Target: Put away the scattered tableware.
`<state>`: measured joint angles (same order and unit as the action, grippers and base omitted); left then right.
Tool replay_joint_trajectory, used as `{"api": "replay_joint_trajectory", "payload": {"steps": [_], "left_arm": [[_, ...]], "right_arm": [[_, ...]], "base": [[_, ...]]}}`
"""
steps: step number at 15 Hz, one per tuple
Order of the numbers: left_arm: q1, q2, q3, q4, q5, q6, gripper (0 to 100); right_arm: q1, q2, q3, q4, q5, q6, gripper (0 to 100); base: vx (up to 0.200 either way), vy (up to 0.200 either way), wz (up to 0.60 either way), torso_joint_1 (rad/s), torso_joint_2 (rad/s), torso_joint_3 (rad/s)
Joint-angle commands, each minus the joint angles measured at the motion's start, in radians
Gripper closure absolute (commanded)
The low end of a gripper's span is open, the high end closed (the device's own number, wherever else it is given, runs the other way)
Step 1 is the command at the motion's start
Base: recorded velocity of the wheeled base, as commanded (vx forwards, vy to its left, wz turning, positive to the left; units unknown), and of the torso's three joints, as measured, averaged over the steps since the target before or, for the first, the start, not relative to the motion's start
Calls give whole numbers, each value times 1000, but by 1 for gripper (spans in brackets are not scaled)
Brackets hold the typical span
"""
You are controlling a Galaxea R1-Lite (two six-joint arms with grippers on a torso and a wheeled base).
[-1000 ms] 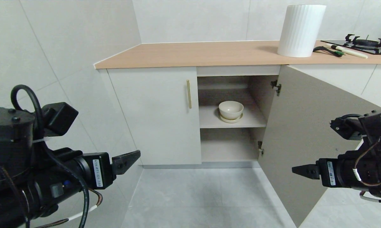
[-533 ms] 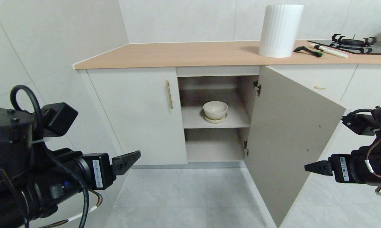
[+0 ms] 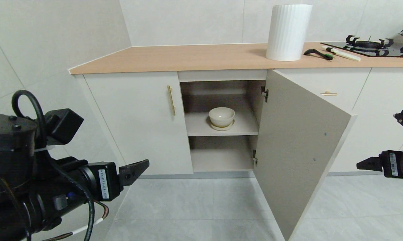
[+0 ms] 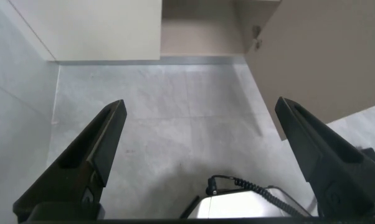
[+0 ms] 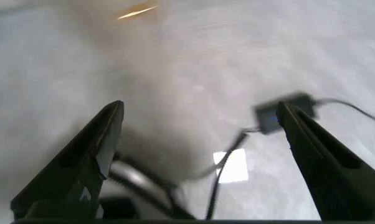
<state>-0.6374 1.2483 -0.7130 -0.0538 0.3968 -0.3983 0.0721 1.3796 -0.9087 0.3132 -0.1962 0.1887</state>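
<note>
**tilewatcher:** So where's the tableware sitting?

**armcam_guy:** Head view has it. A cream bowl (image 3: 221, 115), round and glossy, sits on a matching saucer (image 3: 221, 127) on the upper shelf (image 3: 243, 126) of the open cabinet (image 3: 221, 75). The door (image 3: 298, 144) is swung out to the right of it, a flat matte beige panel. The closed door next to it has a slim gold bar handle (image 3: 170, 100).

**tilewatcher:** And the arms?

**armcam_guy:** Both are low over the floor, well apart from the bowl. For the left gripper (image 4: 200, 107), its wrist view shows black wedge-shaped jaws spread wide and holding nothing. Pale grey floor tiles (image 4: 175, 143) lie below them, and the door's bottom corner is beyond. The right gripper (image 5: 200, 109) has its jaws wide apart too, also holding nothing. That view is smeared, so the gold streak (image 5: 136, 11) is maybe a drawer handle, can't really tell.

**tilewatcher:** Anything up top?

**armcam_guy:** The wood-grain counter (image 3: 188, 57) carries a tall white ribbed cylinder (image 3: 288, 31). Just beside it lie a black-and-green tool (image 3: 318, 53) and a cream-handled tool (image 3: 343, 54). Past those is a black hob (image 3: 372, 47).
</note>
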Motion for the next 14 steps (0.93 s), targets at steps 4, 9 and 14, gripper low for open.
{"api": "replay_joint_trajectory", "payload": {"steps": [4, 9, 14], "left_arm": [[1, 2, 0, 0, 0, -1, 0], [1, 2, 0, 0, 0, -2, 0], [1, 0, -8, -9, 0, -2, 0]], "right_arm": [[-98, 119, -15, -131, -22, 5, 0], [-84, 292, -10, -348, -31, 155, 0], [-80, 385, -13, -480, -22, 210, 0]], "base": [[0, 0, 0, 0, 0, 0], [0, 0, 0, 0, 0, 0], [0, 0, 0, 0, 0, 0]]}}
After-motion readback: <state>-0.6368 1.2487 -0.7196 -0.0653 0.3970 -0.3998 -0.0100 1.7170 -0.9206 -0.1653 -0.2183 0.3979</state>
